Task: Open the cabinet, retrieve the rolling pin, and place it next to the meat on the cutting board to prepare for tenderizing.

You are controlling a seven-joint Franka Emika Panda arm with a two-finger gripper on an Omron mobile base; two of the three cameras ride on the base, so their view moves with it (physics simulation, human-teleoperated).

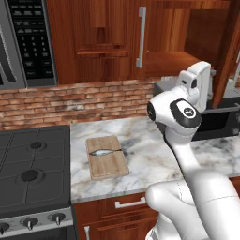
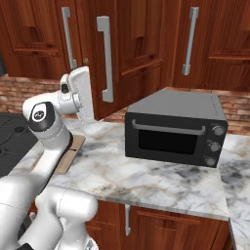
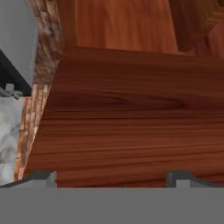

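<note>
The gripper (image 3: 111, 177) is spread wide and holds nothing, in front of the cabinet (image 1: 108, 42), by its open door. Below that cabinet, the meat (image 1: 105, 152) lies on the cutting board (image 1: 108, 166) on the worktop (image 1: 150, 159).

Reddish-brown cabinet (image 1: 103, 42), tan grained cutting board (image 1: 108, 164), silvery-grey meat (image 1: 104, 152)

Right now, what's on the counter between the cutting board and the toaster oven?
Only bare marble counter between the cutting board and toaster oven, seen in the left base view.
</note>
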